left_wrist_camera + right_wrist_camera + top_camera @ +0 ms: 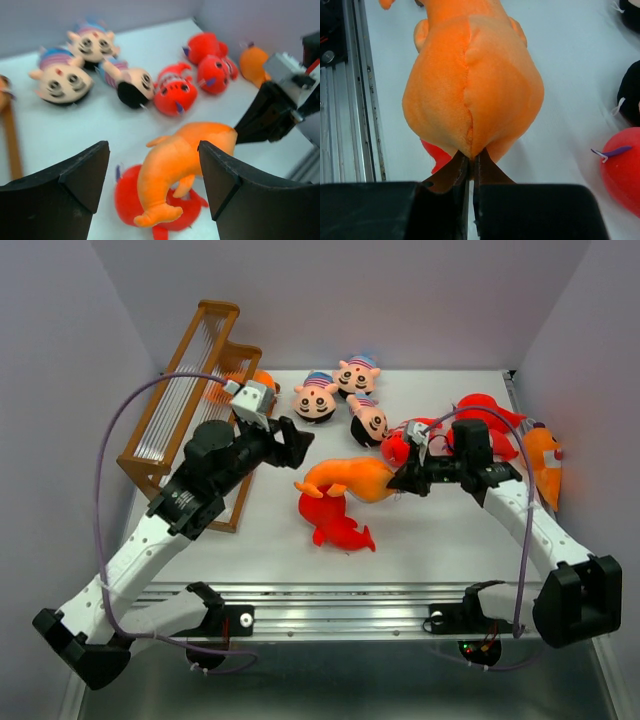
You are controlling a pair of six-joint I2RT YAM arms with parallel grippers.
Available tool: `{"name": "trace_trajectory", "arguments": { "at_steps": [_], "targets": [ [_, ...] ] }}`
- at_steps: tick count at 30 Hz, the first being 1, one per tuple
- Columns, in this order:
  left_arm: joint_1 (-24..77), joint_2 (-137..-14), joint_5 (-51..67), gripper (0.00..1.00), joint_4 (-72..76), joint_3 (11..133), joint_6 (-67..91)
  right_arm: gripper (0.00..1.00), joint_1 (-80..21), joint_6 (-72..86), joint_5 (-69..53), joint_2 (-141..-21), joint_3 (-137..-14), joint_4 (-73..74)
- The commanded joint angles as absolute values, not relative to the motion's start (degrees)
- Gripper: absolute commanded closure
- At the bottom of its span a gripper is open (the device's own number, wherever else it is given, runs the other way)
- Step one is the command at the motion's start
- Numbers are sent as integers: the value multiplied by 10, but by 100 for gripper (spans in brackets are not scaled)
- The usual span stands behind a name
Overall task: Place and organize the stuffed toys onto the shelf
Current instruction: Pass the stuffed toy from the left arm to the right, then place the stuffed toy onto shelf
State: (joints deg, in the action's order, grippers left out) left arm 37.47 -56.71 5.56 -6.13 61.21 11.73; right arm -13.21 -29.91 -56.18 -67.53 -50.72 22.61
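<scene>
1. Right gripper (471, 167): the jaws are pinched tight on the seam end of the long orange plush toy (350, 478). The toy extends left from the fingertips, at the middle of the table (450, 540).
2. Left gripper (152, 150): the jaws stand wide with nothing between them. In the left wrist view the orange plush toy lies just beyond the gap between the fingers (75, 190). In the top view it is apart from them, to their near right.
3. A red plush toy (335, 523) lies under the near side of the orange one; whether they touch cannot be told.
4. The shelf (218, 312) stands at the far left, behind the left arm and well apart from the held toy.
5. A small orange toy (265, 380) shows at the shelf's right end, mostly hidden by the left wrist.
6. Three doll heads (315, 400) with striped caps lie on the far side of the table.
7. A round red toy (397, 448) sits just beyond the right gripper. More red toys (490, 412) lie to its right, and another orange toy (545, 465) lies by the right wall.
</scene>
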Motion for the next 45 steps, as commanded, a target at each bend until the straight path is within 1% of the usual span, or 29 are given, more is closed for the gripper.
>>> {"name": "trace_trajectory", "arguments": {
  "at_steps": [1, 5, 7, 12, 19, 29, 33, 37, 41, 45],
  "targets": [
    [373, -534, -93, 17, -89, 683, 26, 99, -134, -257, -551, -712, -562, 158],
    [373, -506, -120, 17, -94, 691, 1, 99, -160, -233, -508, -787, -626, 134],
    [373, -497, -125, 17, -92, 685, -16, 99, -187, -222, -455, -815, -652, 121],
    [373, -477, -129, 16, -93, 670, -13, 99, -248, -190, -314, -936, -776, 128],
    [373, -454, -127, 16, -90, 647, -4, 100, -304, -163, -222, -1073, -916, 121],
    [373, -437, -121, 16, -73, 632, 28, 99, -364, -153, -185, -1226, -1065, 120],
    [373, -419, -123, 16, -62, 620, 34, 99, -378, -142, -174, -1294, -1152, 141],
    [374, -410, -126, 16, -64, 615, 38, 99, -396, -132, -171, -1334, -1202, 141],
    [373, -403, -128, 16, -65, 612, 44, 99, -410, -118, -157, -1357, -1227, 120],
    [373, -405, -126, 16, -64, 611, 47, 99, -431, -117, -153, -1367, -1226, 84]
  ]
}}
